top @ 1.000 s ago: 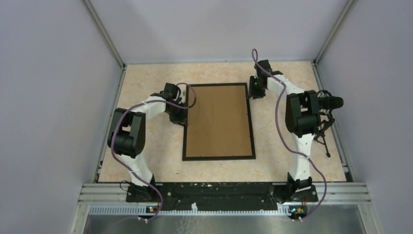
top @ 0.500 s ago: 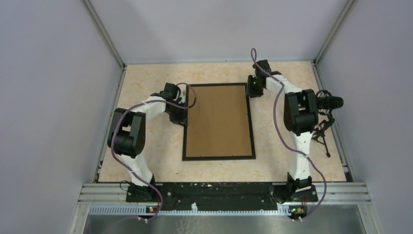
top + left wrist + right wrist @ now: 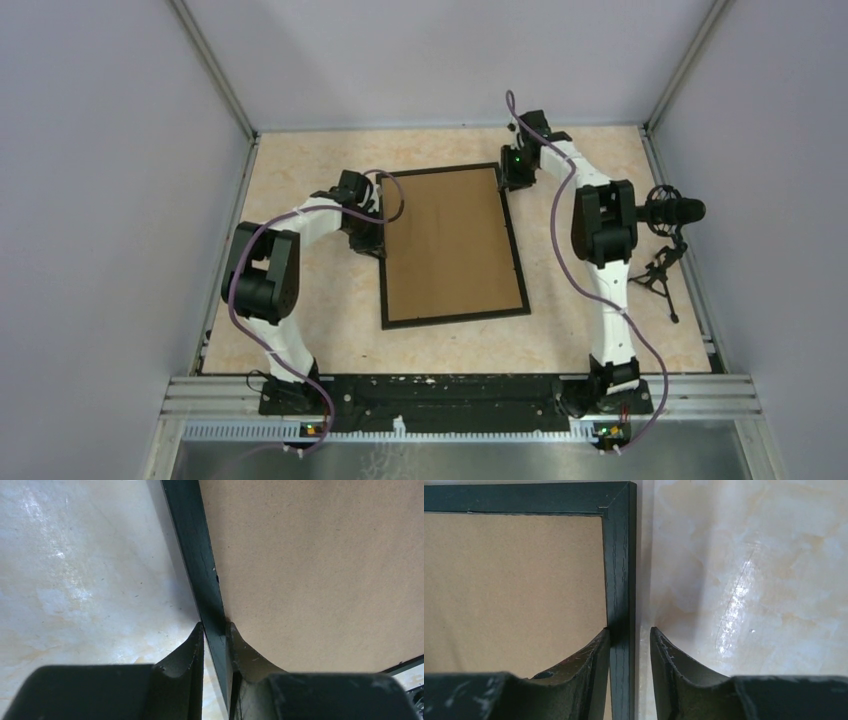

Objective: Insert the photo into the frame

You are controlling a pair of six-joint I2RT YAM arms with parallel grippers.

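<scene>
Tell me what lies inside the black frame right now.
A plain brown backing board fills the frame edge to edge, back side up. No photo shows in any view; whatever lies beneath the board is covered, so I cannot tell if it is there.

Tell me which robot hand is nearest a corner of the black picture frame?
The right hand, straddling the brown-backed black picture frame near its far right corner; the left hand clamps the left edge midway.

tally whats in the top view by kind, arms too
black rectangular picture frame with a brown board back: 1
white and black robot arms: 2
black microphone on a small tripod: 1
total: 4
</scene>
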